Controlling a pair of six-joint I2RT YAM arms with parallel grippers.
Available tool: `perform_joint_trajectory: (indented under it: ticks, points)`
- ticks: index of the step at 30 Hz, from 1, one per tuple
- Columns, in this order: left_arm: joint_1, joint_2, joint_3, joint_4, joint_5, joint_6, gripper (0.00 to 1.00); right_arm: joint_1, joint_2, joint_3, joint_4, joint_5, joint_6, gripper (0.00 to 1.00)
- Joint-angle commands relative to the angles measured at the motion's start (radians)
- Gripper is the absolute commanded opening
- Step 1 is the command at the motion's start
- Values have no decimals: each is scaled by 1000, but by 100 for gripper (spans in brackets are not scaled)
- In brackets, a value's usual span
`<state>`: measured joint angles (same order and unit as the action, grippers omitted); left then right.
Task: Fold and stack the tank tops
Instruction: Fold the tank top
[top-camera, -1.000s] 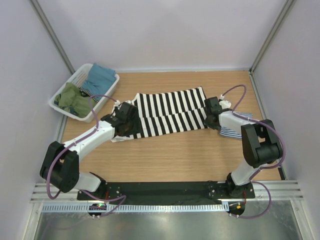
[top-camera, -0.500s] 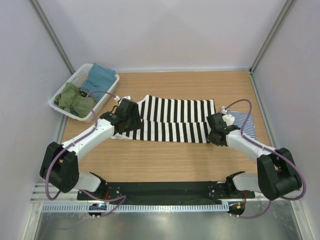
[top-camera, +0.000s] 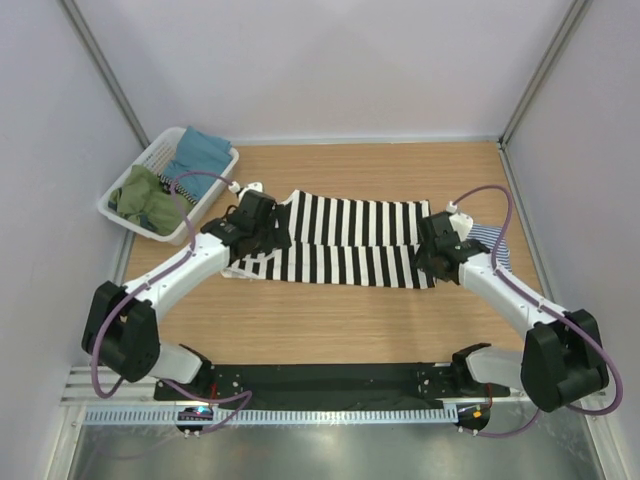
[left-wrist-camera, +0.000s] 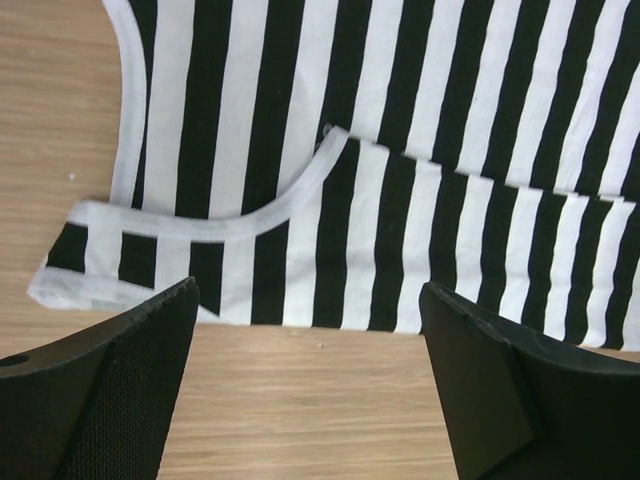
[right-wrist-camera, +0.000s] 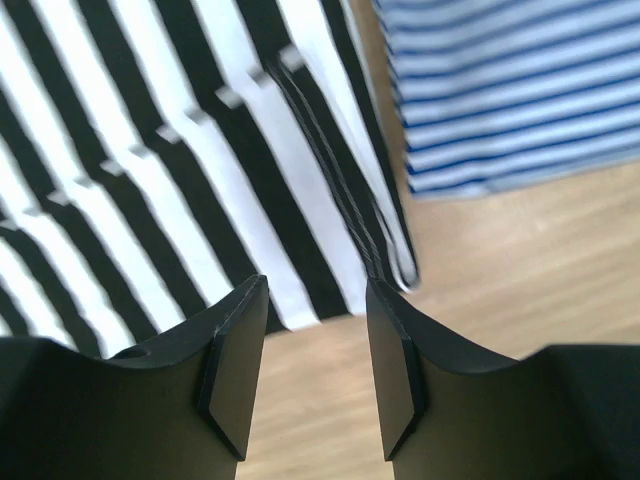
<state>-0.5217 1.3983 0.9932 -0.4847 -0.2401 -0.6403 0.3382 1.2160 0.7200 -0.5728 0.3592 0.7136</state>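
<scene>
Above the worktop (top-camera: 350, 320), overhead view: the broad-striped tank top (top-camera: 345, 245) lies flat across the middle, doubled lengthwise into a long band. A second ago it hung skewed between the arms, its right end carried toward the back; now it is squared to the near edge. The left claw (top-camera: 272, 235) sits at its left end and the right claw (top-camera: 428, 258) at its right end. The thin-striped tank top (top-camera: 492, 238) shows just beyond the right arm, partly covered by it. A white basket (top-camera: 140, 167) of other cloth stands at the far left, well apart.

Left wrist view: the left claw (left-wrist-camera: 308, 300) is released, fingers spread wide with nothing between them. The shoulder end of the broad-striped tank top (left-wrist-camera: 400, 120) rests on the worktop (left-wrist-camera: 300, 420), its folded layer overlapping the lower one.

Right wrist view: the right claw (right-wrist-camera: 315, 300) is also released, its narrower gap empty. It hangs over the hem end of the broad-striped tank top (right-wrist-camera: 150, 150), with the thin-striped tank top (right-wrist-camera: 500, 90) just beside it.

Reading: the lengthwise fold appears laid and let go; cross-folds and stacking likely remain.
</scene>
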Motion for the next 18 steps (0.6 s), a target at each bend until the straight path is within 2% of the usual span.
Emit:
perform_joint_trajectory:
  ticks: [1, 6, 11, 12, 15, 18]
  points:
    - [11, 96, 137, 34, -62, 57, 90, -11, 45, 163, 33, 34, -61, 50]
    - [43, 260, 289, 34, -41, 83, 84, -47, 160, 311, 74, -19, -131, 48]
    - [69, 425, 470, 52, -33, 149, 79, -120, 359, 495, 90, -68, -178, 44]
    - [72, 480, 495, 60, -28, 162, 74, -128, 384, 537, 96, -75, -186, 43]
    - [91, 572, 590, 78, 16, 203, 68, -166, 473, 622, 119, -81, -206, 43]
    - [104, 628, 657, 92, 59, 211, 67, -192, 574, 717, 117, -91, -227, 44]
